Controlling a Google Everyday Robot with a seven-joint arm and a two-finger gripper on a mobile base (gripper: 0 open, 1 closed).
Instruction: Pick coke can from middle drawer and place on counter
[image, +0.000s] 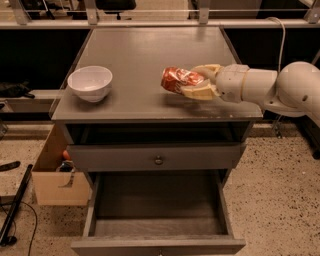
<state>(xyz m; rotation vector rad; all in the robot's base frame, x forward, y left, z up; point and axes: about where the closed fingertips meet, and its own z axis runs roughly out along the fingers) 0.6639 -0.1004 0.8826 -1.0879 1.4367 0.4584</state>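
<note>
Coke can, red cylinder lying sideways, is clamped between the cream fingers of the gripper over the right of the glossy grey surface. Round white bowl sits left.

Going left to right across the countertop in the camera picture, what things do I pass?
white bowl → coke can → gripper, its jaws shut on the can over the right side of the counter → robot arm
</note>
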